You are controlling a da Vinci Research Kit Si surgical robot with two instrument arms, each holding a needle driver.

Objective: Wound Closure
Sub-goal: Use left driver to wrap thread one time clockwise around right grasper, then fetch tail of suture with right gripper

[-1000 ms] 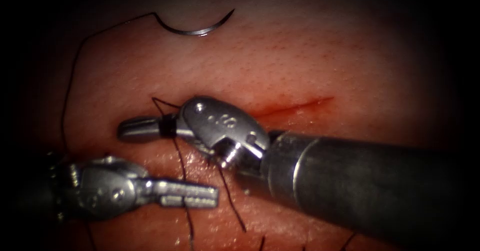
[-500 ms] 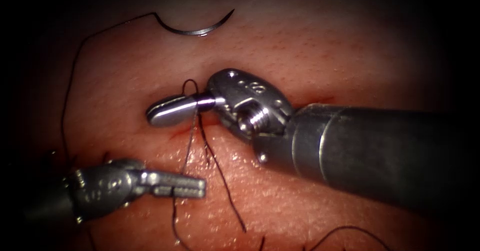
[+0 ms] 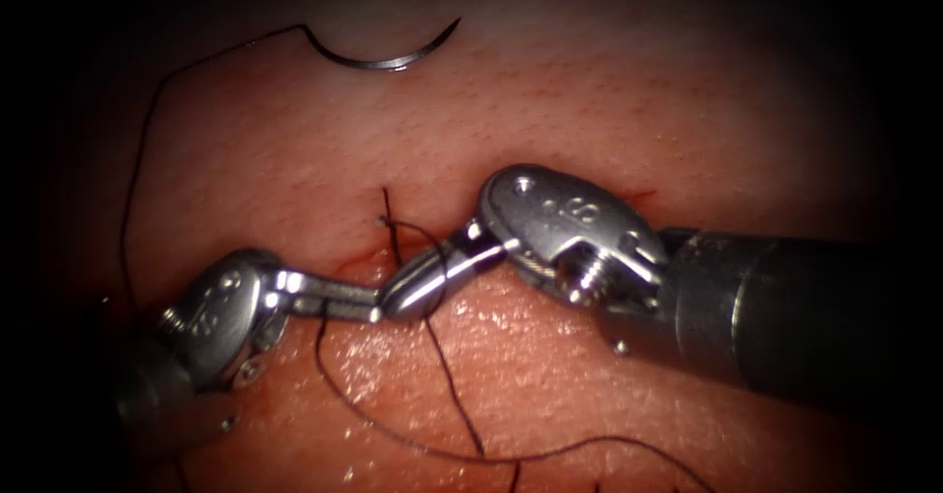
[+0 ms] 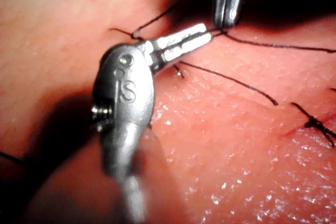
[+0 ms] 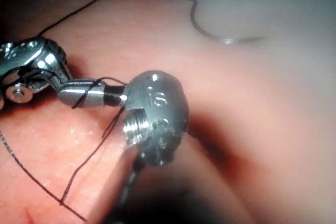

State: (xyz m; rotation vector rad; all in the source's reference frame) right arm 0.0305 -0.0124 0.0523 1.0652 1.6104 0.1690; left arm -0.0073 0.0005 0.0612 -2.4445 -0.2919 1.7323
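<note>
The curved needle (image 3: 383,59) lies free on the tissue (image 3: 609,110) far from both tools, left of the cut's (image 3: 637,196) end and not in the tissue; neither tool holds it. Its thread (image 3: 138,159) runs down the left side. My right tool (image 3: 395,300) comes from the right with jaws shut, pointing down-left, and thread is wound around them (image 5: 84,95). My left tool (image 3: 365,308) meets its tip from the lower left, shut on the thread (image 4: 273,44) near the tips. A short thread end (image 3: 385,203) stands up at the cut.
A long slack loop of thread (image 3: 393,434) curves across the near tissue. Cut thread ends (image 3: 515,473) stick up at the near edge. A finished knot (image 4: 315,124) sits by the near edge, away from this cut. Red fluid marks the cut line.
The right tool moved right and turned its jaws down-left with the thread loop on them. The left tool moved up to meet its tip, bringing thread along. The needle stayed put.
</note>
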